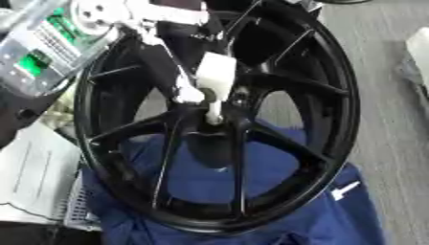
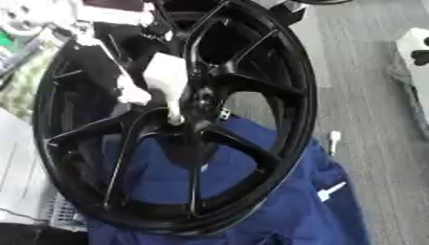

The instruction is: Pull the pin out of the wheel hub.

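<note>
A black spoked wheel hub (image 1: 322,95) lies tilted on a blue cloth (image 1: 335,220). A white pin (image 1: 215,81) with a thick white handle stands slanted at the bolt hole just below the hub's centre, its thin tip at that hole. My left arm comes in from the upper left. Its black left hand (image 1: 167,72) lies against the pin's handle, one white-tipped finger (image 1: 189,94) pressed beside the shaft. The far side of the handle is hidden. My right hand is out of sight.
A green and white device (image 1: 38,48) sits at the upper left, white papers (image 1: 33,172) and a white basket edge (image 1: 73,206) at the left. Small white pieces (image 2: 333,141) lie near the cloth. A white object (image 2: 415,43) is at the right edge.
</note>
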